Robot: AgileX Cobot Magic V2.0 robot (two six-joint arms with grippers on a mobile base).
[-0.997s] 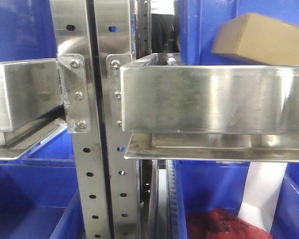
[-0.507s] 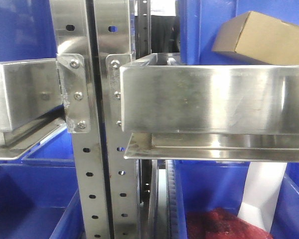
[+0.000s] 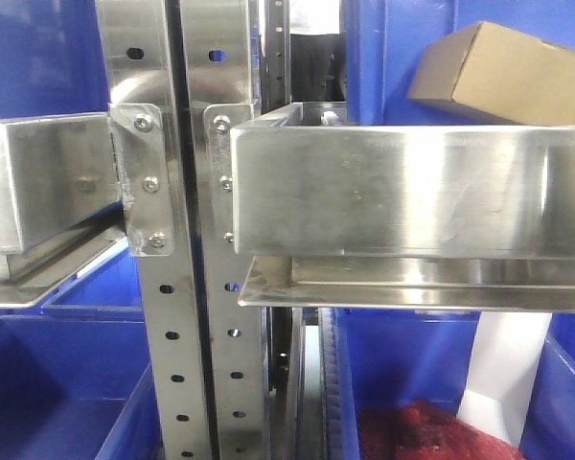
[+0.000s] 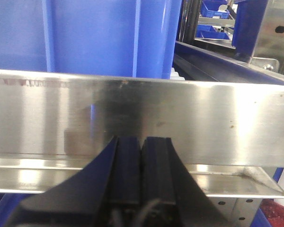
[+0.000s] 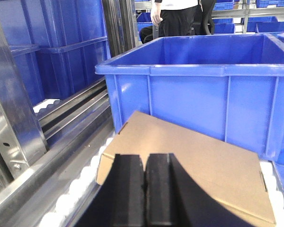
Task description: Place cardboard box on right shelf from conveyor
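Right hand [image 5: 143, 189] first: in its wrist view the two black pads sit pressed flat together with nothing between them, so it's closed and empty. The box [image 5: 189, 170] lies just beyond the pads, tan and tilted, on white rollers [image 5: 80, 189], with a big blue bin [image 5: 199, 90] right behind it. I can't tell if the pads are touching the cardboard or just hanging over it.

Left hand [image 4: 142, 156] is the same story, pads squeezed together on nothing, parked right up against the steel lip of a shelf tray [image 4: 142, 113] that fills the middle of its frame.

From the front camera, the box [image 3: 503, 75] pokes up in the upper right corner, above and behind the tall front lip of the right shelf [image 3: 412, 192], one end tipped higher.

What's changed: a second ago the box looked blurred and sat a touch differently in that corner; half a second ago and now it's sharp and in the same spot. So it seems to have stopped moving and settled.

My read is the box is basically delivered and let go, resting inside the right shelf at a slant. Whether it's sitting stable I can't say, since the lip hides its bottom edge. Probably just a retreat left.
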